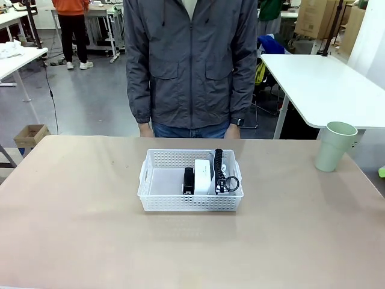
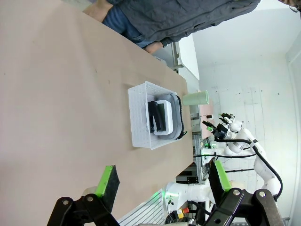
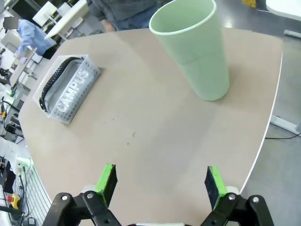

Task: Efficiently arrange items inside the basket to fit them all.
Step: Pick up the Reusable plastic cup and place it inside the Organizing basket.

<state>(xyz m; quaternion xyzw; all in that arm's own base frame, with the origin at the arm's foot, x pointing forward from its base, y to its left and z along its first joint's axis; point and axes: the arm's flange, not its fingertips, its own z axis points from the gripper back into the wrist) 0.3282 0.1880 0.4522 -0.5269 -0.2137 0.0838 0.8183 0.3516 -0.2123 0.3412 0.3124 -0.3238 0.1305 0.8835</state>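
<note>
Basket point(image 1: 190, 203): white, lattice-sided, mid-table, long side toward the front camera; right half packed, left half bare floor.
Stapler point(image 1: 188, 180): black, in the basket just left of the box, lengthwise front to back; told apart from the box in the front and left wrist views.
Box point(image 1: 203, 176): small, white, between stapler and pouch, touching both as far as can be told.
Pouch point(image 1: 221, 171): grey, on edge against the basket's right end wall, black strap along its top; "CAMPUS" print legible from the right wrist view, edge-on and unreadable from the front.
Cup point(image 1: 334, 146): pale green, upright, mouth up, on the table point(image 1: 78, 211) near its far right corner, well apart from the basket; large and close in the right wrist view.
Left gripper point(image 2: 163, 178): fingers wide apart, nothing between them, above bare tabletop, basket well beyond.
Right gripper point(image 3: 161, 180): fingers wide apart, nothing between them, over bare tabletop, cup ahead, basket farther off to one side.
Person point(image 1: 191, 60): grey jacket, standing at the far edge behind the basket, hands low at the table's edge.
</note>
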